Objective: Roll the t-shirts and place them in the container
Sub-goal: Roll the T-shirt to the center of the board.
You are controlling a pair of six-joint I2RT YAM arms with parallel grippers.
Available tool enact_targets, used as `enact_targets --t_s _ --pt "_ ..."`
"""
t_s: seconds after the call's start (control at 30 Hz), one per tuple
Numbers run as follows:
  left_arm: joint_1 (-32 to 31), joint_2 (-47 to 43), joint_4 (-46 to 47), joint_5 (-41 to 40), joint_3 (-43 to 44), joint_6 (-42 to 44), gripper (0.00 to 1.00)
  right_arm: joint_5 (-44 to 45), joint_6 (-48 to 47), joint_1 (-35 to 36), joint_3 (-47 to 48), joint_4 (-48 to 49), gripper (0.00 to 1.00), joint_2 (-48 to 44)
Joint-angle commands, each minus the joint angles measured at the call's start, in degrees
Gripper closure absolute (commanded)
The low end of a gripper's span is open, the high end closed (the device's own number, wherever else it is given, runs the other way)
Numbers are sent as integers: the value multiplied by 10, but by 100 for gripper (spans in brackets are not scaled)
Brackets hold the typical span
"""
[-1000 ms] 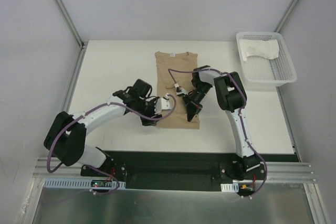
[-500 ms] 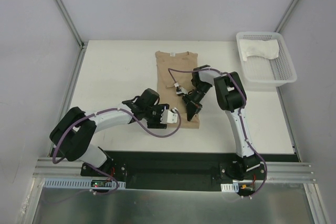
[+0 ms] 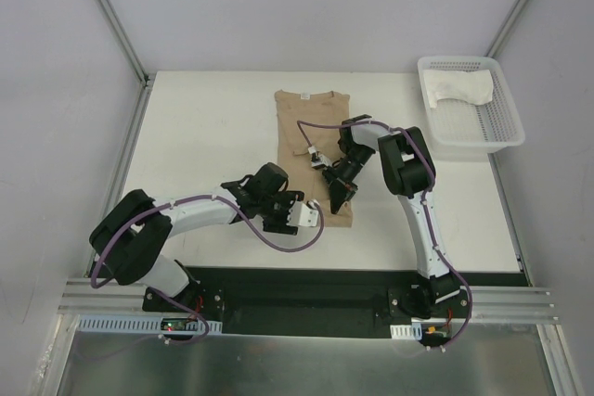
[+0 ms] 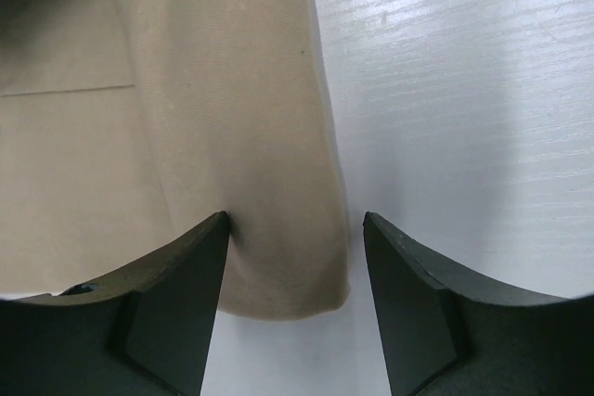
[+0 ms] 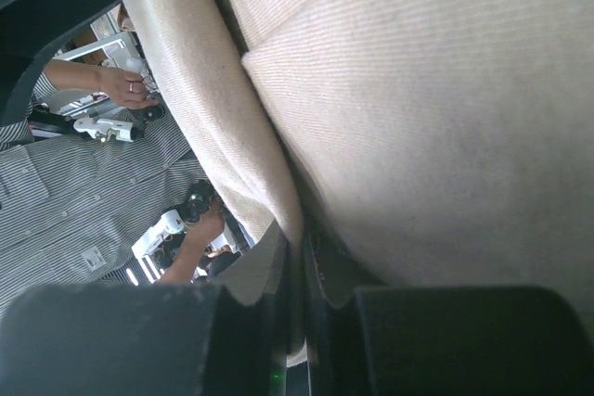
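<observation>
The tan t-shirt [image 3: 311, 132] lies folded into a long strip at mid-table, collar at the far end. My right gripper [image 3: 332, 198] is shut on its near hem; in the right wrist view the jaws [image 5: 295, 261] pinch a thin edge of tan cloth [image 5: 418, 108]. My left gripper [image 3: 313, 216] is low at the shirt's near edge and open. In the left wrist view a rounded corner of the tan shirt [image 4: 269, 155] lies between the dark fingers [image 4: 176, 312], unpinched. The white t-shirt [image 3: 462, 88] lies in the basket.
A white mesh basket [image 3: 506, 136] stands at the far right corner of the white table [image 3: 204, 127]. Grey walls with metal corner posts enclose the back and sides. A black strip and rail with the arm bases run along the near edge.
My left arm has swung right and nearer, bringing its gripper from the shirt's left edge to the near hem beside the right gripper. The right gripper has stayed put, still holding the hem.
</observation>
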Motion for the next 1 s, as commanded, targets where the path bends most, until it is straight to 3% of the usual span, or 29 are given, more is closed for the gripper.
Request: enact_targets --t_s 0.0,0.13,0.23,0.4,0.47,0.5,0.57,0.6,0.63,0.7,0.73,0.77,0.8,0.87,0.9,0.93,0.97 --pt "-3 29 -24 -25 2 1 41 40 10 0 8 -55 91 24" --pt "-9 62 -36 -57 9 22 42 38 12 -2 9 -54 90 24" --pt "-15 94 -45 -86 16 37 50 35 16 -6 4 -49 89 18" --pt "-15 102 -55 -86 11 45 93 -8 28 -52 -9 -10 69 -55" --pt "-15 94 -69 -68 19 45 99 -6 29 -89 -3 24 62 -106" --pt "-13 88 -81 -57 25 41 100 -4 32 -103 -7 47 51 -171" --pt "-7 86 -118 -23 51 27 100 21 71 -145 -49 172 31 -244" --pt "-3 87 -131 -10 62 24 100 54 95 -156 -75 236 4 -347" --pt "9 91 -169 6 91 18 100 177 133 -162 -179 418 4 -407" --pt "22 109 -214 60 131 7 100 216 108 -165 -290 586 4 -532" --pt "29 117 -259 86 176 -16 100 232 96 -161 -346 729 4 -623" --pt "47 125 -278 112 198 -25 100 256 105 -150 -422 797 4 -651" --pt "54 141 -295 157 217 -37 100 281 174 -145 -436 844 4 -660" --pt "68 158 -330 187 261 -63 100 263 216 -138 -358 740 4 -622" --pt "71 172 -337 210 271 -67 100 195 205 -145 -320 678 4 -594" --pt "74 179 -340 218 283 -74 100 37 178 -160 -295 568 1 -572" --pt "78 184 -346 227 286 -78 100 16 186 -157 -290 561 3 -558"
